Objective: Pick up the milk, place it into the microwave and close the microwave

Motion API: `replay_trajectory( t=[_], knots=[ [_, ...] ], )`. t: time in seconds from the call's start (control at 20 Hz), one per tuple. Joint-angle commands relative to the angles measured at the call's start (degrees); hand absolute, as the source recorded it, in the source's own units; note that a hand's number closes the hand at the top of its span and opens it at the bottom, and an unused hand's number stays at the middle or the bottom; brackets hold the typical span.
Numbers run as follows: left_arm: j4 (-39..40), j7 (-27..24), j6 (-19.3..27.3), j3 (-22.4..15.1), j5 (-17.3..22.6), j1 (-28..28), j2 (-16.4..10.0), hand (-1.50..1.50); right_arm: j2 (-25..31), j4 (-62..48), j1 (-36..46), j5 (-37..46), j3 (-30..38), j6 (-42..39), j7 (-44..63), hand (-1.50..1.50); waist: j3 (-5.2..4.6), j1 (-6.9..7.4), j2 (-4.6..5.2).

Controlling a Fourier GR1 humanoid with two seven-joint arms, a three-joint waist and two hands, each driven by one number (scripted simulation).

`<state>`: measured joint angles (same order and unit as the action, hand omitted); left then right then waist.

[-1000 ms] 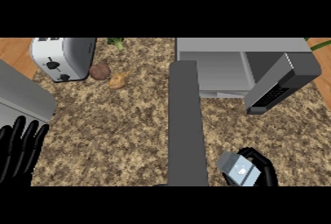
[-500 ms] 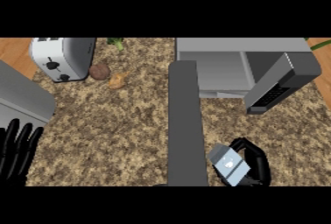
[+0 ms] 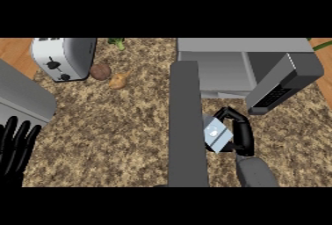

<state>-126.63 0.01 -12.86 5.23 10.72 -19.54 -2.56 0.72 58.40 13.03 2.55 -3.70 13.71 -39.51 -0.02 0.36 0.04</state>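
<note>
The milk carton (image 3: 216, 133), pale blue-white, is held above the counter just right of the tall grey bar. My right hand (image 3: 239, 132) is curled round it, fingers wrapping its far and right sides. It hangs just in front of the microwave (image 3: 220, 66), whose door (image 3: 284, 83) stands swung open to the right, showing the grey inside. My left hand (image 3: 16, 147) rests open at the lower left edge, fingers up.
A grey upright bar (image 3: 186, 127) runs down the middle of the view, right next to the carton. A toaster (image 3: 62, 57) stands at the far left, with a brown potato (image 3: 100, 71) and a tan vegetable (image 3: 118, 80) beside it. A grey panel (image 3: 23, 94) sits at the left.
My right hand has carried the milk carton up the view, from the near edge of the counter toward the microwave opening. The left hand has stayed at about the same height.
</note>
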Motion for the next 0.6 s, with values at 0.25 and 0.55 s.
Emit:
replay_trajectory(
  t=[0.25,0.55],
  knots=[
    [0.0,1.01,-1.62,1.15,1.04,0.41,-1.18,-1.5,3.79,-18.93,22.79,3.95,7.44,8.47,9.73,1.5,0.07,1.2,0.32],
    [2.59,-2.16,-2.31,1.28,-0.38,1.19,-0.29,-1.5,5.58,-34.03,32.89,5.38,11.07,12.66,5.8,1.5,0.08,1.82,0.59]
  ],
)
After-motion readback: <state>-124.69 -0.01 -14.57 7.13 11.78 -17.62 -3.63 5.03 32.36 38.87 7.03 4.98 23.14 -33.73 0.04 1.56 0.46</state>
